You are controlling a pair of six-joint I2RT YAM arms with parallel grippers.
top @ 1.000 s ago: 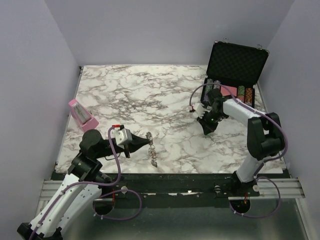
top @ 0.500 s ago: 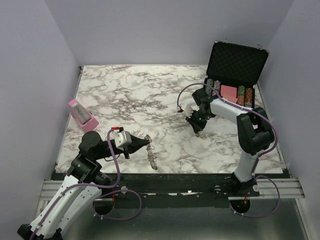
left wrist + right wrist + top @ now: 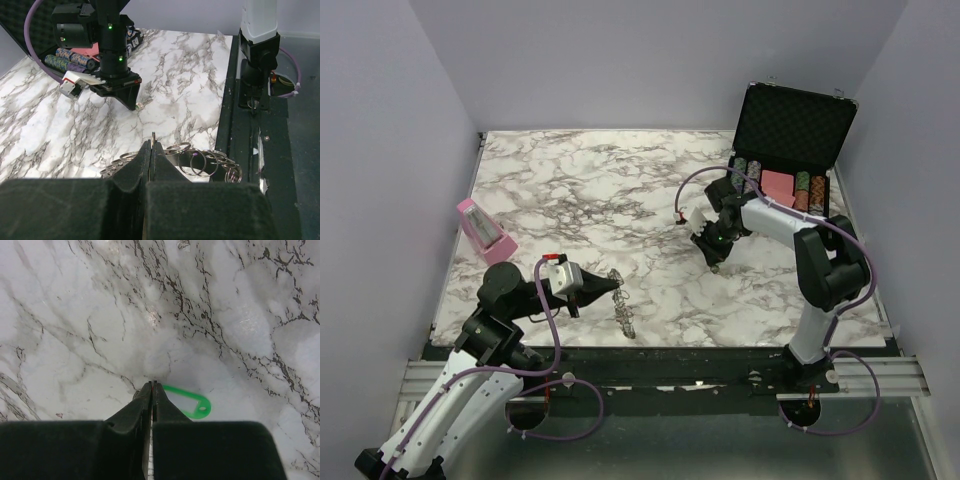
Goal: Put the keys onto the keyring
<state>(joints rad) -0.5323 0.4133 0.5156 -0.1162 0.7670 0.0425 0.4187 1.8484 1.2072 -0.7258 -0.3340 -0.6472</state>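
I am seeing my right gripper clenched, empty; the green key is lying crosswise just right of its tips.

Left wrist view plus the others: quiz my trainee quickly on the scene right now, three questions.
1. True or false: the left gripper is shut on the keyring.
2. The key beside the right gripper tips is: A red, B green, C blue.
3. Fill in: the case holding poker chips stands ___.
Key: 1 true; 2 B; 3 open.
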